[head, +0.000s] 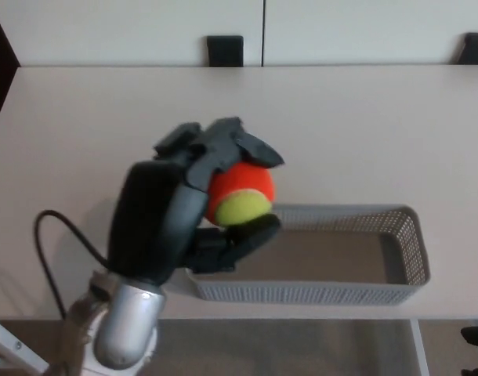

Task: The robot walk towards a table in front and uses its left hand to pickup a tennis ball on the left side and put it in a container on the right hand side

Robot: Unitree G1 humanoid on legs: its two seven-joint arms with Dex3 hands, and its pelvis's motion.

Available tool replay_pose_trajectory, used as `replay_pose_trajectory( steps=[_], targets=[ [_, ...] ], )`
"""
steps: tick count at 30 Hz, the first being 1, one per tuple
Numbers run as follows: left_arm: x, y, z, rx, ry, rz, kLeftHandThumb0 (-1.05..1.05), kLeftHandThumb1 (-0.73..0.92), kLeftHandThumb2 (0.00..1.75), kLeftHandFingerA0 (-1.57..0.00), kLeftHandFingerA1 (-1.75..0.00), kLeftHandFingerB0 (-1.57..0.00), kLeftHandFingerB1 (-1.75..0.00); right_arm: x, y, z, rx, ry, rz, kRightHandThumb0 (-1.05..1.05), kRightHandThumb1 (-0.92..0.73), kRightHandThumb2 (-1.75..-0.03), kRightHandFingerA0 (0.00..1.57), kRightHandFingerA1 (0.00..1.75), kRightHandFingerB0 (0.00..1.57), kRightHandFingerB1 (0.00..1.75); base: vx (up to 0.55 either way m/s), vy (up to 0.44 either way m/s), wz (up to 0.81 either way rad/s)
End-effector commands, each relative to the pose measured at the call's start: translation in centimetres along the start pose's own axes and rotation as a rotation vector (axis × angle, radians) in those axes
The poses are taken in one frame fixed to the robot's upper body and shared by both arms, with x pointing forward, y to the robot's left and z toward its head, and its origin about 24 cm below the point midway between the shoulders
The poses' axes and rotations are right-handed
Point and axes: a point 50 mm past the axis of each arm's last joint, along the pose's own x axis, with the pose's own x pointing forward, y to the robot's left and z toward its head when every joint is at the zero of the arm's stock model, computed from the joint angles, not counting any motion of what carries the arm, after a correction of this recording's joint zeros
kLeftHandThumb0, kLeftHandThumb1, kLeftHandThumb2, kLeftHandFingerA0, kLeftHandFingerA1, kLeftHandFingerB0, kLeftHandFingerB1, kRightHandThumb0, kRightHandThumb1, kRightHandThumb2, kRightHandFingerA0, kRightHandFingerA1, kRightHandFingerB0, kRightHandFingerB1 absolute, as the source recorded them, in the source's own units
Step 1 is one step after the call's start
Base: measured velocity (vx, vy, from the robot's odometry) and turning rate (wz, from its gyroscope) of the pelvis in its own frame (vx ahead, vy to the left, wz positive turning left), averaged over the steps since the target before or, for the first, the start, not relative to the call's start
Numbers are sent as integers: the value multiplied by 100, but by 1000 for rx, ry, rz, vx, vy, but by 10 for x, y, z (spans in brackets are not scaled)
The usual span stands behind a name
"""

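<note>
No text, label, brand, number or sign can be read anywhere.

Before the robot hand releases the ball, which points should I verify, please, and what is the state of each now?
1. Grip: the left robot hand is shut on the tennis ball, closing on it from above and below: ok.
2. Ball over the container: it appears above the left end, close to the rim: cannot tell if it is fully inside.
3. Height of the drop: there is only one view: cannot tell.
4. Room in the container: no other thing shows inside: ok.
5. Container resting flat on the table: ok.
6. Right robot hand out of the path: not in view: cannot tell.
</note>
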Motion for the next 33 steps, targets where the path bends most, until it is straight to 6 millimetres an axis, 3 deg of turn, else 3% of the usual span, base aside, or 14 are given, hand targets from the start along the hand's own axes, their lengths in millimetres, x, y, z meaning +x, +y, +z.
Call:
replay_pose_trajectory(
  steps=[1, 2, 6, 7, 8, 9, 10, 13, 14, 24, 25, 29, 32, 33],
  targets=[
    [1, -18, -9, 30, 70, -84, -9, 83, 74, -101, -173, -60, -143, -1, -3, -1, -7, 10, 0, -42, -62, -58, 51, 40, 41, 35, 0, 0, 0],
    [1, -19, -11, 37, 75, -89, -12, 86, 75, -79, -175, -60, -146, 0, -3, 1, -6, 4, 2, -41, -62, -58, 51, 41, 41, 36, 0, 0, 0],
    [2, -29, -23, 65, 119, -145, -9, 87, 73, -80, -175, -63, -139, 2, -3, 4, -13, -2, 0, -41, -63, -58, 49, 40, 41, 36, 0, 0, 0],
    [1, -30, -26, 73, 152, -166, -11, 83, 67, -94, -131, -69, -70, 1, -4, 4, -22, 4, -1, -42, -62, -58, 51, 39, 42, 35, 0, 0, 0],
    [1, -30, -29, 71, 172, -177, -21, 83, 64, -85, -92, -53, -42, 1, -4, 4, -29, 7, -1, -42, -63, -59, 51, 40, 41, 35, 0, 0, 0],
    [1, -30, -32, 64, 181, -179, -21, 83, 64, -85, -92, -53, -42, 1, -4, 5, -35, 6, 0, -42, -63, -59, 51, 40, 41, 35, 0, 0, 0],
    [1, -30, -34, 83, 200, -206, -55, 63, 84, -21, -46, -7, -35, 1, -4, 5, -39, 6, 2, -43, -63, -59, 51, 40, 41, 35, 0, 0, 0],
    [2, -30, -40, 121, 260, -269, -66, 55, 90, 0, -26, 0, -20, 1, -4, 5, -35, 8, 5, -42, -63, -58, 50, 39, 42, 35, 0, 0, 0],
    [3, -28, -41, 144, 272, -276, -87, 58, 87, 0, -2, 0, 0, 1, -4, 5, -33, 4, 5, -42, -63, -58, 49, 39, 41, 35, 0, 0, 0],
    [8, -18, -33, 269, 222, -308, -95, 57, 97, 0, 0, 0, -2, 2, -5, 9, -32, -6, 1, -42, -63, -58, 48, 39, 41, 35, 0, 0, 0],
    [6, -15, -26, 290, 181, -313, -91, 70, 62, 0, 0, 0, -1, 2, -5, 9, -28, -7, 2, -43, -62, -58, 48, 39, 42, 35, 0, 0, 0],
    [-11, -1, -1, 278, 87, -302, -92, 73, 61, 0, -1, 0, -1, 3, -3, 10, -33, -11, 8, -42, -64, -59, 47, 39, 41, 35, 0, 0, 0],
    [-32, 14, 18, 222, 3, -242, -94, 58, 96, 0, 0, 0, -5, 2, -2, 8, -47, -5, 12, -44, -64, -59, 47, 38, 42, 35, 0, 0, 0],
    [-42, 22, 29, 196, -39, -216, -92, 57, 95, 0, -1, 0, -7, 1, -1, 7, -52, -2, 18, -48, -50, -86, 41, 54, 30, 47, 0, 0, 0]
  ],
)
